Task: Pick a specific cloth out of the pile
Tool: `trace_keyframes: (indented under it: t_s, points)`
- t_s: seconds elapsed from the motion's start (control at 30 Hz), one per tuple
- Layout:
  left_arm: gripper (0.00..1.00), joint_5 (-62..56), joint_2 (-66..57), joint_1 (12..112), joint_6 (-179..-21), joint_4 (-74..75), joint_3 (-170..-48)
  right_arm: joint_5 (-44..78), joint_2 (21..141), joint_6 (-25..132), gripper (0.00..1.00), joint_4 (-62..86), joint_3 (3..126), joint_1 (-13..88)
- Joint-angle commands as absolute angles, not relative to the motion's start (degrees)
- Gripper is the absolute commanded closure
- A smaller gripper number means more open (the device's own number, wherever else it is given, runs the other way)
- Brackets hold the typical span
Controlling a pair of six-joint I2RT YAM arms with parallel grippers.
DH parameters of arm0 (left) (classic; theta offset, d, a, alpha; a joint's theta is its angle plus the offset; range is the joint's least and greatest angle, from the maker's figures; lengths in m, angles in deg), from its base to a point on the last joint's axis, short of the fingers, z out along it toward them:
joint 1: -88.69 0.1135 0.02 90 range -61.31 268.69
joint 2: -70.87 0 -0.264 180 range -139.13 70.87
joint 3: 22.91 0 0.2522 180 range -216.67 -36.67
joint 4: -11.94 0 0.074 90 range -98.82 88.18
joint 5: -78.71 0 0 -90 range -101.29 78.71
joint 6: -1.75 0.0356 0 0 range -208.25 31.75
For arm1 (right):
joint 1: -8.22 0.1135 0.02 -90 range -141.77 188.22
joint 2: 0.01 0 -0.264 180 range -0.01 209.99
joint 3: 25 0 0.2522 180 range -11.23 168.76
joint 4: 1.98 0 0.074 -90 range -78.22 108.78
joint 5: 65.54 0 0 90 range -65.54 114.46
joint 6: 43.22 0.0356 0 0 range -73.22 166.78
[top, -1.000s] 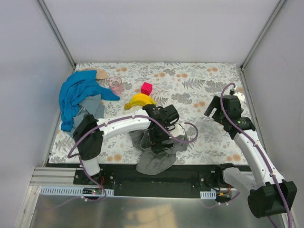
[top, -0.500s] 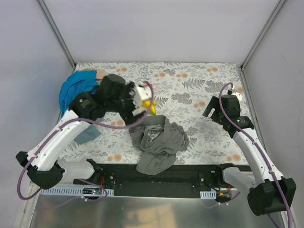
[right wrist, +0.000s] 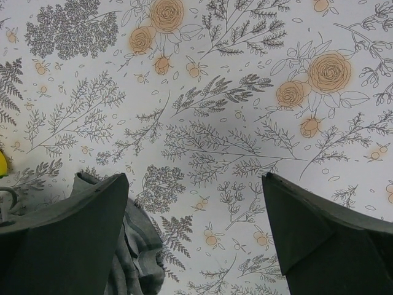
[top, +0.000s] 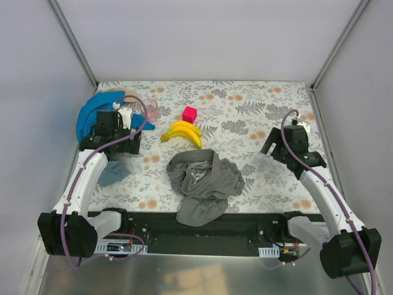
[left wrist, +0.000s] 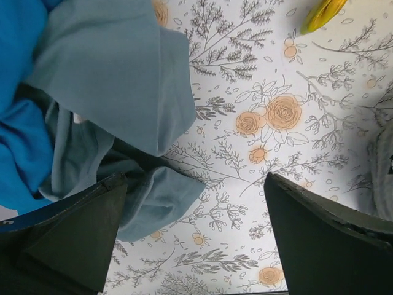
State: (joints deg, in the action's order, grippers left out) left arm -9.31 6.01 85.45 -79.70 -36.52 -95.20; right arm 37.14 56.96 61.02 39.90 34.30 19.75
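Floral-printed tablecloth (top: 258, 104) covers the table inside plain pale walls in the top view. At the upper left of the frame lies the pile (top: 101, 123): a big bright blue cloth (top: 92, 114), a small tan piece (top: 128, 95) at its far edge and a dull grey-blue piece (top: 112, 173) trailing toward the near side. The left gripper (top: 120, 136) hangs over the pile's right edge. Just right of the pile stands a clear pink cup (top: 150, 109), then a magenta cube (top: 190, 114) and a banana bunch (top: 182, 132). The grey cloth (top: 206, 181) lies crumpled at the lower centre, well apart from the pile, one end drooping over the table's near edge. The right gripper (top: 274, 142) hovers at the right, apart from the grey cloth and above bare tablecloth.

Left wrist view: the dark fingers (left wrist: 73, 239) stand wide apart and hold nothing. Between and above them the grey-blue piece folds over the blue cloth at the left of the frame. A yellow banana tip (left wrist: 322, 13) shows at the upper right, and an edge of the grey cloth (left wrist: 384, 178) at the right border.

Right wrist view: these fingers (right wrist: 319, 239) are likewise spread wide and hold nothing, over printed tablecloth. A rumpled corner of the grey cloth (right wrist: 135, 258) sits at the lower left, beside the left finger.
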Motion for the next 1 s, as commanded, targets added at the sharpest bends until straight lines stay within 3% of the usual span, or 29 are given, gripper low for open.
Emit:
trace_keyframes:
  t_s: [0.0, 0.3, 0.97]
  points:
    - [0.01, -13.04, 11.81, 86.23, -81.14, -25.74, -87.58, 36.41, 57.12, 60.31, 0.01, 37.53, 34.38, 19.47]
    - [0.01, -14.90, 12.95, 88.34, -81.66, -8.68, -70.52, 35.09, 57.47, 60.40, 0.01, 35.86, 32.89, 19.56]
    - [0.01, -12.70, 11.90, 88.34, -81.31, -8.94, -69.72, 35.53, 56.59, 60.23, 0.01, 35.77, 32.89, 19.48]
